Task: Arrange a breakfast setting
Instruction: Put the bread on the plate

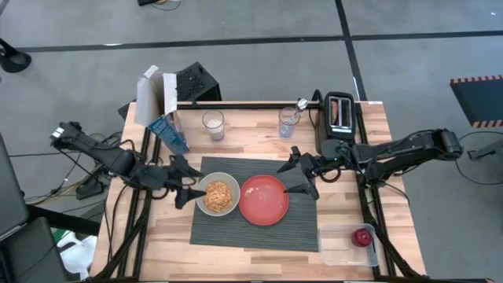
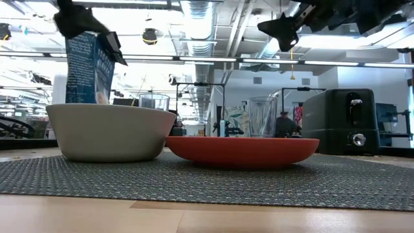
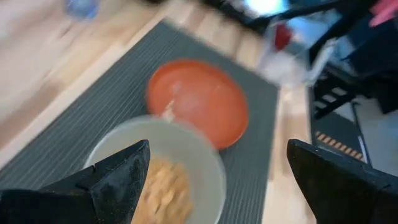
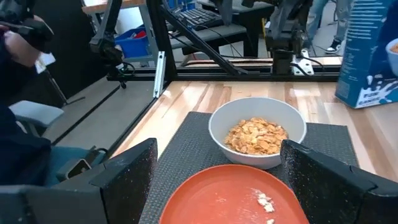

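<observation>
A dark grey ribbed placemat (image 1: 255,228) lies flat in the middle of the table. On it stand a pale grey bowl (image 1: 218,194) with cereal flakes (image 4: 256,135) and, to its right, a red-orange plate (image 1: 264,200) with a few crumbs (image 4: 266,200). My left gripper (image 1: 191,187) hovers open above the mat's left edge, next to the bowl. Open as well, my right gripper (image 1: 284,179) hangs over the plate's far right rim. A small red round item (image 1: 362,236) sits in a clear tub at the near right. What looks like the metal spoon (image 1: 301,104) stands in a glass.
Along the far edge stand a white carton (image 1: 156,94), a blue cereal box (image 1: 167,132), a glass of milk (image 1: 213,124), a clear glass (image 1: 288,122) and a black toaster (image 1: 340,114). Bare wood lies in front of the mat (image 1: 236,263).
</observation>
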Controlling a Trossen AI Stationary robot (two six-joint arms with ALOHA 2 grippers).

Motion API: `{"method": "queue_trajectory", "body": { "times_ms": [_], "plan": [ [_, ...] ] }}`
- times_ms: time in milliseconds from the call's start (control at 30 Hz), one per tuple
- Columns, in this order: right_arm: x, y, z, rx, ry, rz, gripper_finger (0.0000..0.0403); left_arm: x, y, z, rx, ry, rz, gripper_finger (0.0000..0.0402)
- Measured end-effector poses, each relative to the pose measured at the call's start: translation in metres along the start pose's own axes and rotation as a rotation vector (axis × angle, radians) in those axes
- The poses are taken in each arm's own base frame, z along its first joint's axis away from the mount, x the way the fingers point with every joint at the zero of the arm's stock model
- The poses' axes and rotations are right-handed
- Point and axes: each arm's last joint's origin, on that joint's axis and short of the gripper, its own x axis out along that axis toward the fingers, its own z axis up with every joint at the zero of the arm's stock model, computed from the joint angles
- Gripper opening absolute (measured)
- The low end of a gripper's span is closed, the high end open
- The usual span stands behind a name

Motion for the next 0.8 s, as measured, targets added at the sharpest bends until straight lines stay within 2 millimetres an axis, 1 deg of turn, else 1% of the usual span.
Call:
{"method": "queue_trajectory", "body": {
  "times_ms": [133, 267, 600, 700, 800],
  "plan": [
    [0.003, 0.011, 0.001, -0.007, 0.015, -0.019, 0.0366, 0.017, -0.011, -0.006, 0.103, -0.064, -0.058, 0.0364],
    [0.005, 0.023, 0.004, -0.009, 0.043, -0.032, 0.0366, 0.036, -0.021, -0.013, 0.167, -0.119, -0.078, 0.0364],
    [0.005, 0.055, 0.013, 0.084, 0.184, -0.065, 0.0366, 0.091, -0.048, -0.022, 0.372, -0.301, -0.161, 0.0364],
    [0.003, 0.067, 0.015, 0.117, 0.233, -0.082, 0.0366, 0.106, -0.052, -0.027, 0.41, -0.324, -0.172, 0.0364],
    [0.001, 0.079, 0.014, 0.154, 0.266, -0.098, 0.0366, 0.119, -0.054, -0.035, 0.411, -0.323, -0.171, 0.0364]
  ]
}}
